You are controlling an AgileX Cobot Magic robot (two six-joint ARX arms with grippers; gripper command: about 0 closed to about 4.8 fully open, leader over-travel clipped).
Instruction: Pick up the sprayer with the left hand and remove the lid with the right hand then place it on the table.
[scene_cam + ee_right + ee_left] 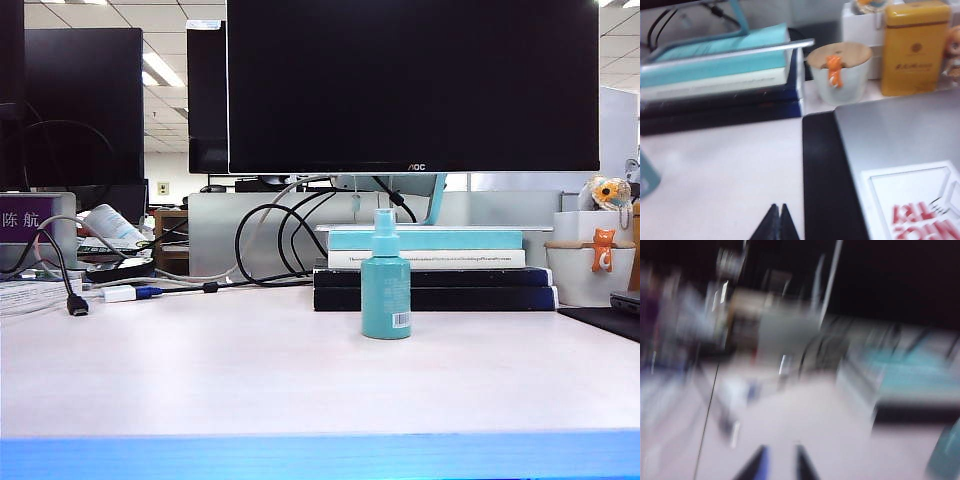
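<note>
Two end effectors are in play, and neither appears in the exterior view; each shows only as fingertips in its own wrist view. The sprayer (386,278) stands upright on the table (200,380), near the middle and slightly right, just in front of a stack of books (430,270), its long axis vertical and the nozzle top uppermost. The lid cannot be made out as a separate part. The left end effector (777,462) has its fingertips a narrow gap apart and holds nothing; its view is heavily blurred, with a teal shape at the right edge that is probably the sprayer (945,455). The right end effector (776,222) has its fingertips pressed together and empty, and a sliver of the sprayer (647,177) shows at the left edge of its view. Judged from this, the sprayer lies forward of both arms and between them, so the left arm must travel forward and rightward and widen before a side-on grasp of the body.
</note>
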